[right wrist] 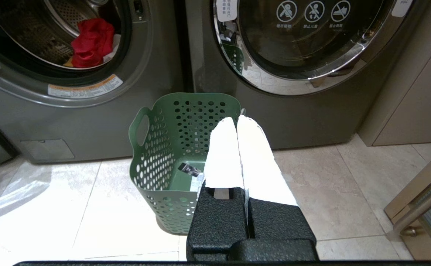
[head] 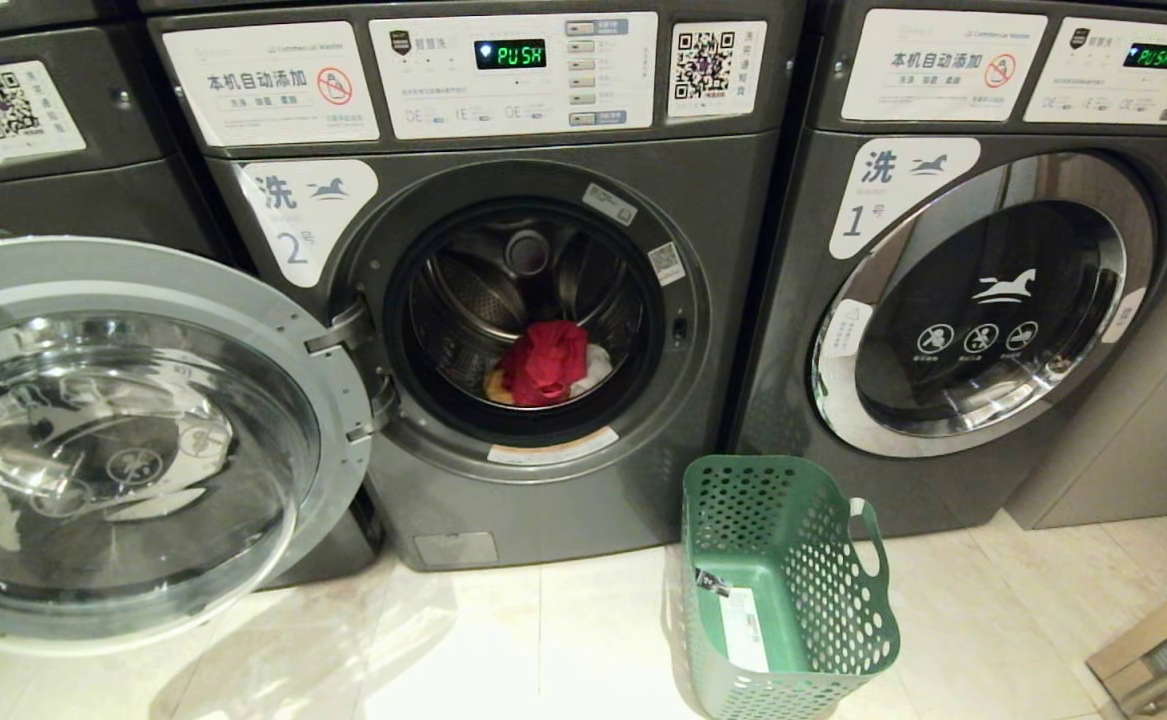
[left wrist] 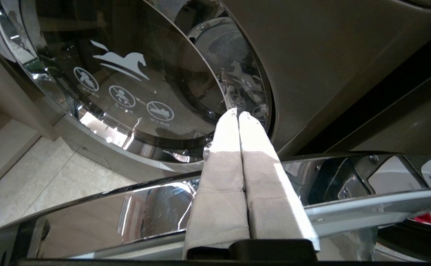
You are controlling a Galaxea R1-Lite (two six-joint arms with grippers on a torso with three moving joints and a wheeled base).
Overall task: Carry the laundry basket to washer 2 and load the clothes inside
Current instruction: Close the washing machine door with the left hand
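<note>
Both jaws were pressed together and empty, the left gripper (left wrist: 237,114) by washer 2's open door (head: 93,440), the clothes (head: 543,362) in its drum and the laundry basket (head: 793,590) emptied.

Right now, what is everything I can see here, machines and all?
washer 2: one, dark grey, centre, door swung open to the left.
the clothes: a small heap, red with white and yellow-orange, inside that drum.
the laundry basket: one, green, empty, on the floor before the washers.
washer 1: one, dark grey, right, door shut.
third washer: one, dark grey, far left, partly seen.
floor: pale tiles.
left end effector: shut, by the open door's rim.
right end effector: shut, short of the basket.
</note>
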